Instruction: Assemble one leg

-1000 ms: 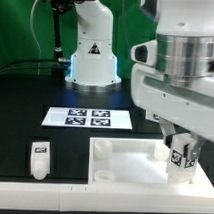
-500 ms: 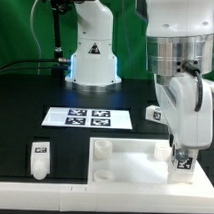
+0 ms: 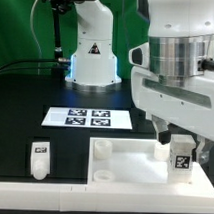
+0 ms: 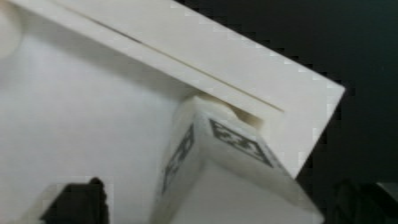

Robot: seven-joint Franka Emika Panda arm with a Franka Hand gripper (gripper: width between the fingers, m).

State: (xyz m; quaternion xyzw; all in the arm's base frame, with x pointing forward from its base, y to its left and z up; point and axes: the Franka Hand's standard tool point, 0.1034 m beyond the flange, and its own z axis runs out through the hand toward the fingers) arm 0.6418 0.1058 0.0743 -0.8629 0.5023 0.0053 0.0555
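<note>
While the arm hangs low over the panel, everything turns on one corner.

Exterior view, landmark: the big white panel [image 3: 123, 164] lies at the front of the black table [image 3: 25, 112].
Exterior view, leg: the leg [image 3: 179, 158] stands upright at the panel's near corner on the exterior view's right, tag facing us.
Exterior view, claw: the gripper [image 3: 180, 150] comes straight down over that leg, fingers either side; it looks open around it.
Exterior view, others: a spare peg [image 3: 38, 158] stands off the panel's opposite end; the marker board [image 3: 88, 118] lies beyond the panel.
Wrist view, leg: the leg [image 4: 222, 150] points its long axis away from the claw, toward the panel's [image 4: 89, 120] raised rim.
Wrist view, claw: dark fingertips [image 4: 80, 200] flank the leg.
Judgement: the leg sits directly below the claw, so seating it is likely a straight push or twist along that upright axis.
</note>
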